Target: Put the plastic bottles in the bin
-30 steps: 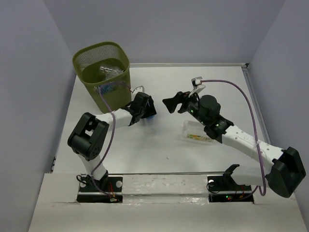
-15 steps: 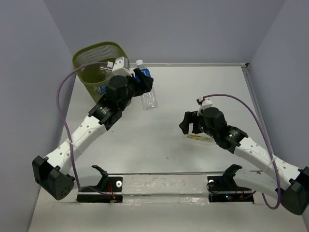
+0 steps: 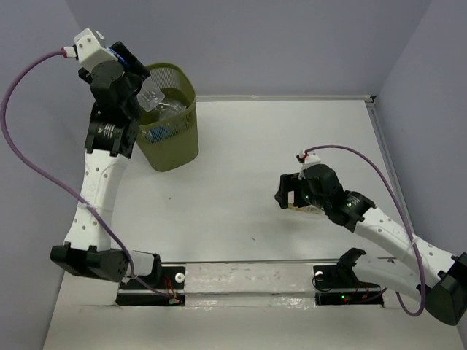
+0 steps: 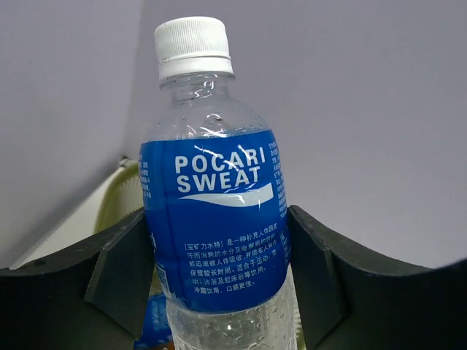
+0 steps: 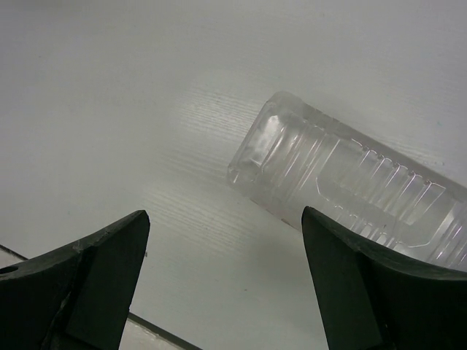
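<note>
My left gripper (image 3: 135, 76) is shut on a clear plastic bottle (image 4: 213, 219) with a blue label and a white cap. It holds the bottle (image 3: 151, 95) raised over the left rim of the olive-green mesh bin (image 3: 179, 149). The bin's rim (image 4: 120, 197) shows behind the bottle in the left wrist view. Several bottles (image 3: 166, 118) lie inside the bin. My right gripper (image 3: 286, 194) is open and empty, low over the table. A larger squarish clear bottle (image 5: 350, 182) lies on its side just beyond my right gripper (image 5: 226, 270). The top view shows it mostly hidden under the wrist (image 3: 299, 207).
The bin stands at the table's far left corner, next to the left wall. A raised rail (image 3: 248, 273) runs along the near edge between the arm bases. A purple cable (image 3: 29, 124) loops out from the left arm.
My left arm has swung the blue-label bottle up and left, from beside the bin to above its rim. My right gripper has stayed by the squarish bottle and shifted slightly.
</note>
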